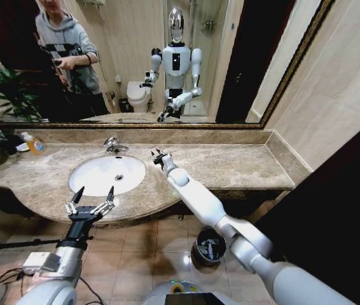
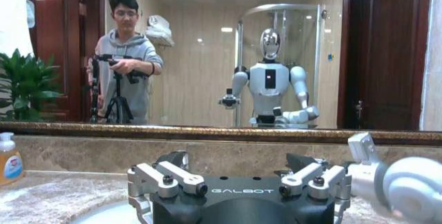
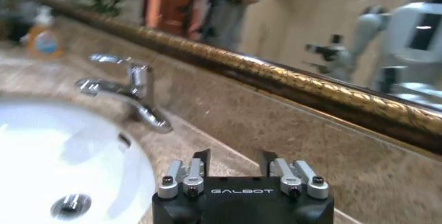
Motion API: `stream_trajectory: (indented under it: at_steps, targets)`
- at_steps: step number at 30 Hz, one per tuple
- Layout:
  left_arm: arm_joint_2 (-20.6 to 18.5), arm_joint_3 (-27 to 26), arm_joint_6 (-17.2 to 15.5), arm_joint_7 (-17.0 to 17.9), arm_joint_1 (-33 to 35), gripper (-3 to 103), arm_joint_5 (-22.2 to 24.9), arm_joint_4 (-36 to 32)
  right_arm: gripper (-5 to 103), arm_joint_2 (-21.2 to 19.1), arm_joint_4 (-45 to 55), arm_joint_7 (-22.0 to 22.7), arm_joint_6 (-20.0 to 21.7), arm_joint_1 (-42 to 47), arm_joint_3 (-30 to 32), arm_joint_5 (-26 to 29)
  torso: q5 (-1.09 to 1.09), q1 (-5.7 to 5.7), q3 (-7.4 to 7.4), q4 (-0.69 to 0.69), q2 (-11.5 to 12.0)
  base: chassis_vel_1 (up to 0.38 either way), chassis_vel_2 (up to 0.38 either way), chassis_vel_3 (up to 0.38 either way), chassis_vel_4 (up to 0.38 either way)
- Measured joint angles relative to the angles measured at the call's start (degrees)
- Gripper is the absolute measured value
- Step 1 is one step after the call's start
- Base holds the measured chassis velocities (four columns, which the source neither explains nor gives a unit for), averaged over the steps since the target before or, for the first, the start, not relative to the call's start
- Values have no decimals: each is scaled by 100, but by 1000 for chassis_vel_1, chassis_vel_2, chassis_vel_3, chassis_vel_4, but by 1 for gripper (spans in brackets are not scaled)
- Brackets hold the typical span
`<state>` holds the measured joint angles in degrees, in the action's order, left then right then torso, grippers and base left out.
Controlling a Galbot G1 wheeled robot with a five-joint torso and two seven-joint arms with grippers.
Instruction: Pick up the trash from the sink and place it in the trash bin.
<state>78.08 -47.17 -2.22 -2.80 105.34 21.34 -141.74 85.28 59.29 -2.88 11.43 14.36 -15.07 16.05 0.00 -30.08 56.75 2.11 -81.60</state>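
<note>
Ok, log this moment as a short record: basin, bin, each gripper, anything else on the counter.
sink: white oval basin in the marble counter, drain visible, nothing lying in it
faucet: chrome, at the basin's far rim
trash bin: on the floor below the counter's front edge, small items inside
left gripper: open, empty, at the basin's near rim
right gripper: open, empty, over the counter just right of the basin
soap bottle: orange-yellow, upright, on the counter left of the basin
</note>
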Motion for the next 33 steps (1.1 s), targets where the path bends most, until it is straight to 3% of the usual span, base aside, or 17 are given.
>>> stream_trajectory:
  at_steps: [4, 6, 9, 13, 17, 33]
  targets:
    - [0, 0, 0, 0, 0, 100, 0, 0, 57, -163, -119, -445, 168, -236, -141, 46, 0, 0, 0, -1, 0, 0, 0, 0, 0]
    - [0, 0, 0, 0, 0, 100, 0, 0, 68, -249, -264, -719, 312, -368, -276, 138, 0, 0, 0, -1, 0, 0, 0, 0, 0]
    - [0, 0, 0, 0, 0, 100, 0, 0, 74, -297, -400, -1009, 387, -403, -358, 197, 0, 0, 0, 0, 0, 0, 0, 0, 0]
    - [0, 0, 0, 0, 0, 100, 0, 0, 95, -290, -737, -1391, 402, -498, -495, 205, 0, 0, 0, -1, 0, 0, 0, 0, 0]
    - [0, 0, 0, 0, 0, 100, 0, 0, 100, -187, -942, -1450, 358, -602, -613, 182, 0, 0, 0, -1, 0, 0, 0, 0, 0]
    - [0, 0, 0, 0, 0, 100, 0, 0, 100, 42, -1611, -1483, 320, -971, -725, 122, 0, 0, 0, 0, 0, 0, 0, 0, 0]
